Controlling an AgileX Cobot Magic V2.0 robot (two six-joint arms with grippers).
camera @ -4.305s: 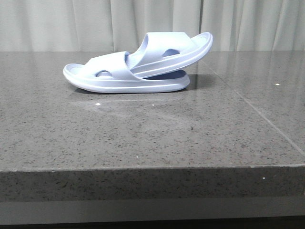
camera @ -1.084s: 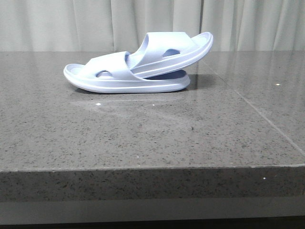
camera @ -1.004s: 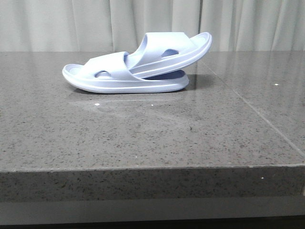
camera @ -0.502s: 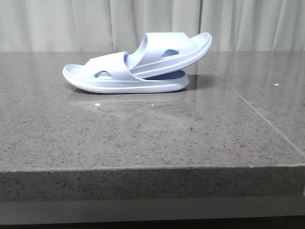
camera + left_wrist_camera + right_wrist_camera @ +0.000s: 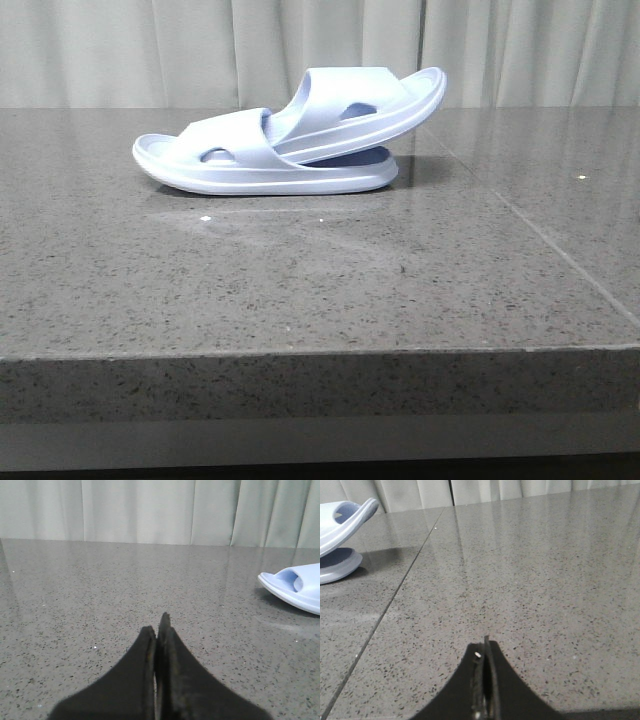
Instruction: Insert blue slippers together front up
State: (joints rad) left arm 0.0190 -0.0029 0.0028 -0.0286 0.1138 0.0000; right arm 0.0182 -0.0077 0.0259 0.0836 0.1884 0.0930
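Two pale blue slippers sit at the back middle of the grey stone table (image 5: 300, 290). The lower slipper (image 5: 240, 165) lies flat, toe to the left. The upper slipper (image 5: 365, 105) is pushed under the lower one's strap and tilts up to the right, its free end raised. Neither gripper shows in the front view. My left gripper (image 5: 157, 630) is shut and empty above bare table; the lower slipper's toe (image 5: 295, 586) shows off to one side. My right gripper (image 5: 485, 647) is shut and empty; the slippers' other ends (image 5: 340, 535) show far off.
Pale curtains (image 5: 320, 50) hang behind the table. A seam (image 5: 530, 225) runs across the table's right part toward the front edge (image 5: 320, 350).
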